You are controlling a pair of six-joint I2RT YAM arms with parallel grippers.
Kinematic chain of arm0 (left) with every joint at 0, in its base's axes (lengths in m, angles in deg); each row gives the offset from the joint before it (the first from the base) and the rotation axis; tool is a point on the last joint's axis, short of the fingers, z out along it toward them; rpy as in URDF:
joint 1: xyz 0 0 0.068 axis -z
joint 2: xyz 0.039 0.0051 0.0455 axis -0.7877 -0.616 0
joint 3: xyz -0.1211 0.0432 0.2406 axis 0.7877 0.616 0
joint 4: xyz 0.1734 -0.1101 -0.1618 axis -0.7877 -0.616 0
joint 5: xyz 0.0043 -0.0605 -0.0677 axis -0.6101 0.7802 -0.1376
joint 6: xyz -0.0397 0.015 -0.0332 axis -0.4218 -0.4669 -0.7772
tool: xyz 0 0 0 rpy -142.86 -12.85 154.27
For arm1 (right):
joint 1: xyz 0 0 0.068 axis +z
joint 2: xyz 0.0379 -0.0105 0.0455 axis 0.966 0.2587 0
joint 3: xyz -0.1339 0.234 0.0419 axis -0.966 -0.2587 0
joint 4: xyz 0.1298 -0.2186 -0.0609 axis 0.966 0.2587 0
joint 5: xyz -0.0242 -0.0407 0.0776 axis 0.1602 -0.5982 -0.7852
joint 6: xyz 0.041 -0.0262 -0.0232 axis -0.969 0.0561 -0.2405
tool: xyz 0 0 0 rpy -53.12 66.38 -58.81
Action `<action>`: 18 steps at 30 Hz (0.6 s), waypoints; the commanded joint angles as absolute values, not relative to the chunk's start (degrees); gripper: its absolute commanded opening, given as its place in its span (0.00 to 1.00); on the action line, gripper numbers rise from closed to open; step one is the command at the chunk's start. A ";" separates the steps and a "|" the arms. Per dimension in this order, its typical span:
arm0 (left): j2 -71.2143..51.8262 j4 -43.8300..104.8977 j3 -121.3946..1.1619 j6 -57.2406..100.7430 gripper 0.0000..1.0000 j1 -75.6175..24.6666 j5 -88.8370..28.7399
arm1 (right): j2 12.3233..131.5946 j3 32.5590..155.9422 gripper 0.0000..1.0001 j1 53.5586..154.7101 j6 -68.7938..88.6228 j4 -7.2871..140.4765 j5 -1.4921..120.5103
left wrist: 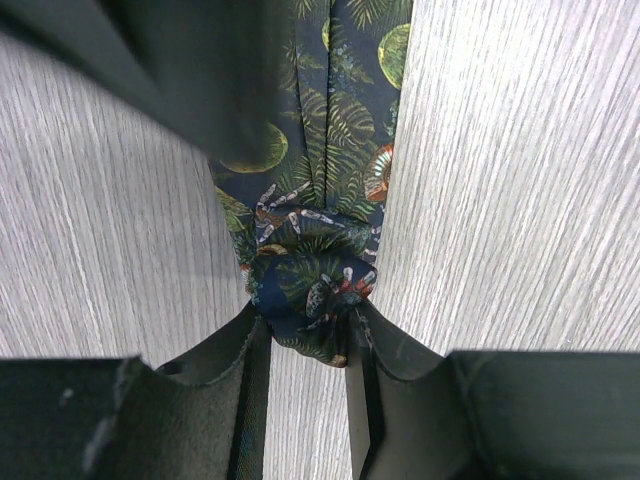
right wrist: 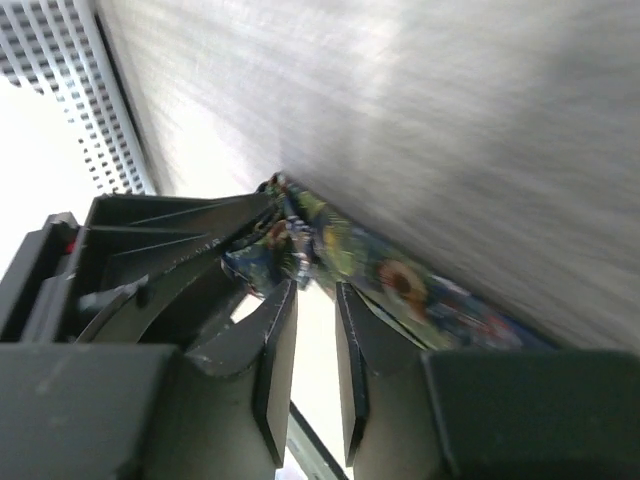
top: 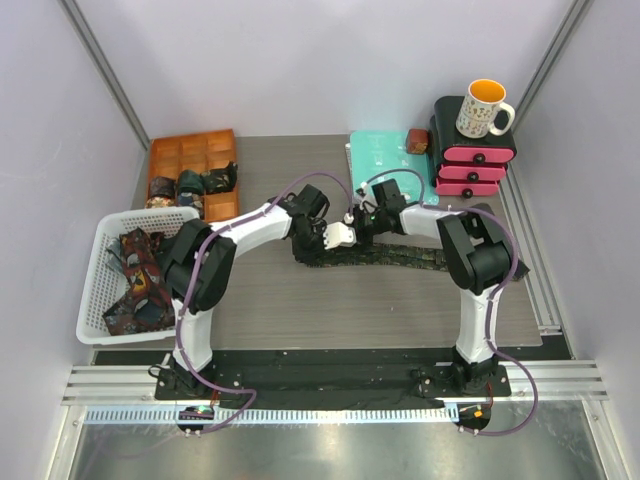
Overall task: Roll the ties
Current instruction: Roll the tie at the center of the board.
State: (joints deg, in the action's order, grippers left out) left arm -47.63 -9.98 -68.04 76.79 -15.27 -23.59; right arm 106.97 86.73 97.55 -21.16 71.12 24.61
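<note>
As I look down from the top camera, one tie lies stretched flat across the middle of the table, running left to right. Both arms are bent in over its left end.

On the left wrist view, the left jaws are clamped on that end. The fabric is bunched into a small tight wad, dark navy with green ferns and reddish marks. It's pinched between the two black fingers and touches both. The rest of the strip runs away from the wad, flat on the grey wood grain.

Over to the right wrist view: the right jaws stand slightly parted, with a bright gap between the fingers and nothing in that gap. The tie passes just beyond their tips, and the left arm's black fingers sit right beside them. So I read it as left gripping the tie, right open and holding nothing.

Elsewhere, a white basket at the left edge holds a heap of loose ties. Behind it, an orange tray with compartments has a few rolled ties in it. At the back right I see a teal folder, pink drawers and a mug on top of them.
</note>
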 commanded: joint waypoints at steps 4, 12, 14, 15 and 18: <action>-52.41 -12.87 -67.48 74.90 0.16 -14.89 -24.60 | 102.24 87.36 0.33 94.25 -22.09 72.00 22.24; -52.33 -12.88 -67.31 74.81 0.22 -14.89 -24.77 | 105.31 83.48 0.48 98.29 -37.75 54.67 20.83; -52.33 -13.05 -67.31 74.73 0.22 -14.97 -24.86 | 105.92 83.48 0.47 99.35 -38.90 52.48 20.92; -52.33 -12.88 -67.31 74.81 0.22 -14.97 -24.86 | 106.10 83.48 0.47 99.79 -38.99 52.03 21.01; -52.41 -12.97 -67.40 74.64 0.22 -14.97 -24.95 | 106.89 83.57 0.45 100.93 -39.08 52.46 21.09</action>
State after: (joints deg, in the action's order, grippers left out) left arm -48.17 -11.08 -69.07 75.24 -15.68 -23.98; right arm 106.47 83.19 98.10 -34.95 58.64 22.62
